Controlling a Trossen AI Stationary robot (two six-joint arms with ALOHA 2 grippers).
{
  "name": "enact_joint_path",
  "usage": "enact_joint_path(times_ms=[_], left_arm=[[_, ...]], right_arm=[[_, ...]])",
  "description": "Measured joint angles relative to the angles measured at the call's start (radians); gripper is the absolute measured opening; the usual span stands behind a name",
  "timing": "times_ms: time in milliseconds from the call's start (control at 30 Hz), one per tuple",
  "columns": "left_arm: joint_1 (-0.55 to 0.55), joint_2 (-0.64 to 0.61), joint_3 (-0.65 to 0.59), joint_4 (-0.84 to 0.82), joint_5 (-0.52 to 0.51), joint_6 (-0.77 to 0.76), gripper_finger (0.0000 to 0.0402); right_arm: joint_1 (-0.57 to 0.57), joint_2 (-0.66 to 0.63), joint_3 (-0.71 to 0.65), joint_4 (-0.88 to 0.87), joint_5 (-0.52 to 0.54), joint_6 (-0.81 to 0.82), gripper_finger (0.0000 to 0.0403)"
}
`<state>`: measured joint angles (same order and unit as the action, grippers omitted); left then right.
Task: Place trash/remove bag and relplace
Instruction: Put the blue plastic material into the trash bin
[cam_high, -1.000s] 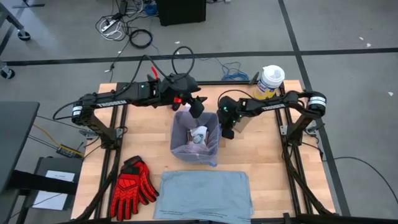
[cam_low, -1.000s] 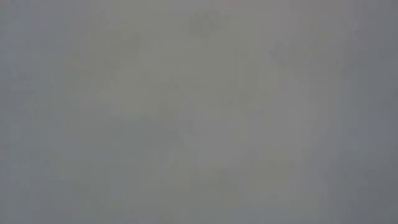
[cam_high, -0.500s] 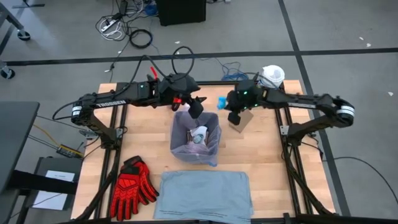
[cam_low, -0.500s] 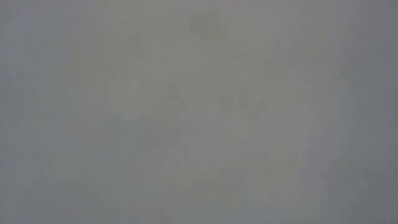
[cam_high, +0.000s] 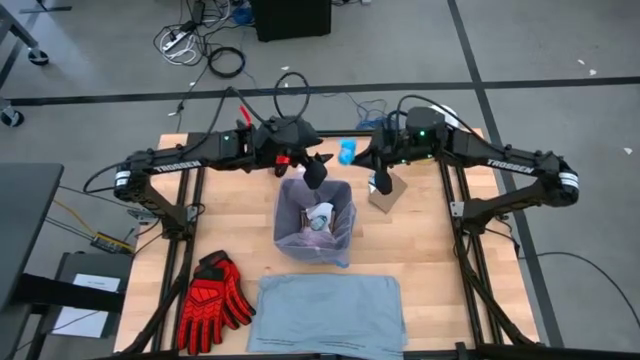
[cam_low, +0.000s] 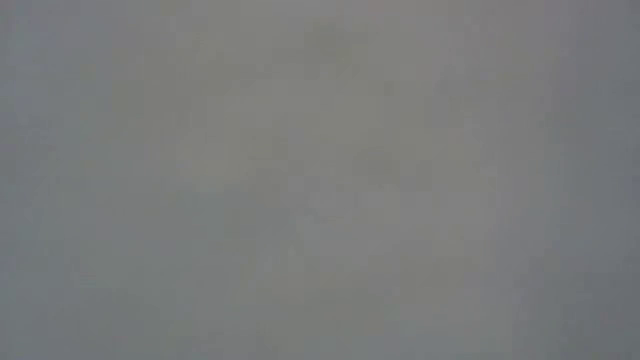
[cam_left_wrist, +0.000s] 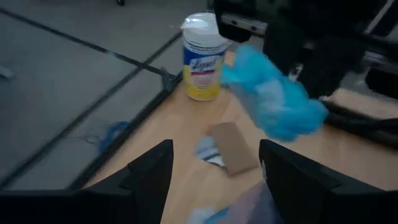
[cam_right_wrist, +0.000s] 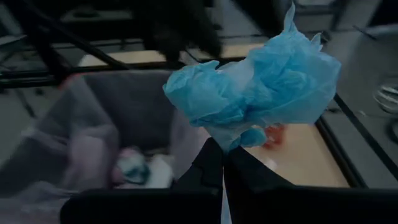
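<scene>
Trash-loading step: right gripper (cam_right_wrist: 222, 163) clamped on blue crumpled scrap (cam_high: 346, 153), at 1 o'clock off bagged bin (cam_high: 314, 222); left gripper (cam_left_wrist: 214, 168) agape, empty, over rim; next, carry over and release

high view is looking straight down on the whole table (cam_high: 430, 250); low view is showing only grey; both wrist views are looking closely at the blue scrap (cam_right_wrist: 261, 87).
</scene>
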<state>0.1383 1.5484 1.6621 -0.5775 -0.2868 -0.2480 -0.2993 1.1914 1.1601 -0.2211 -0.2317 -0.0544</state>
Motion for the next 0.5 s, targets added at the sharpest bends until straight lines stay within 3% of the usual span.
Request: enact_joint_path(times_ms=[100,233,500], left_arm=[[0.0,-0.021,0.065,0.008,0.042,0.017,0.025],[0.0,-0.057,0.147,-0.016,0.015,0.094,0.025],[0.0,-0.079,0.164,-0.075,-0.008,0.139,0.025]], right_arm=[[0.039,0.028,0.039,0.001,-0.017,0.0,0.0],[0.075,0.085,0.052,0.03,-0.06,-0.009,0.0],[0.136,0.228,0.052,0.045,-0.083,0.001,0.0003]])
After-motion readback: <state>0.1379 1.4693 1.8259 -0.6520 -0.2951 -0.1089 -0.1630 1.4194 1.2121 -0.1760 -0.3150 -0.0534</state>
